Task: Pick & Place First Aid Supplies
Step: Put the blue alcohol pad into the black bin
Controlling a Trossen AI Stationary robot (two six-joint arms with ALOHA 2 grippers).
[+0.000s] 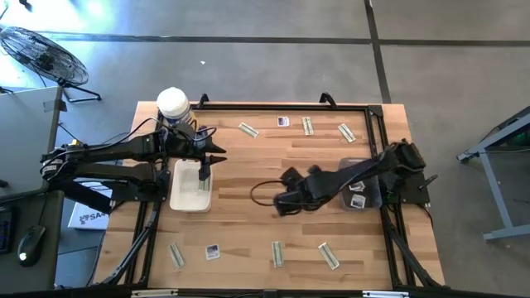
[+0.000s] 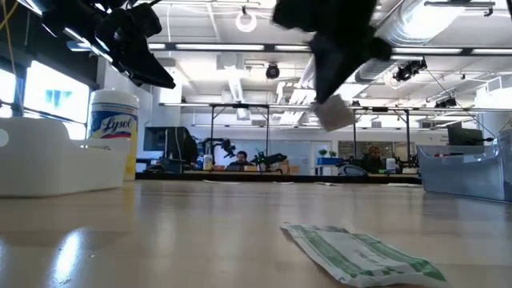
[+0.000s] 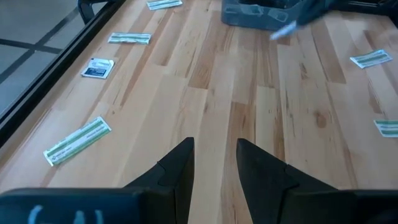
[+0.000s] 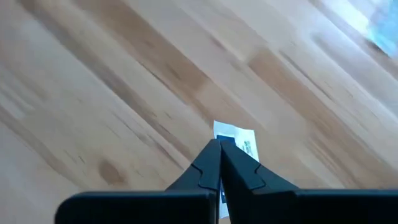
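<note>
a white packet is pinched by its edge in the right gripper, lifted over mid-table (left gripper parted, empty, above the white tray). it could be dropped if swung.

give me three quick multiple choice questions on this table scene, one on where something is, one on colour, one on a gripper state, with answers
1. Where is the left gripper?
A. over the white tray
B. over the grey bin
C. off the table

2. What colour is the Lysol canister's lid?
A. blue
B. white
C. red

3. How are the right gripper's jaws?
A. wide open
B. shut on a white square packet
C. shut on nothing

Answers:
1 A, the high view shows it above the white tray.
2 B, the lid shows white from above.
3 B, the right wrist view shows the white square packet pinched at their tips.
</note>
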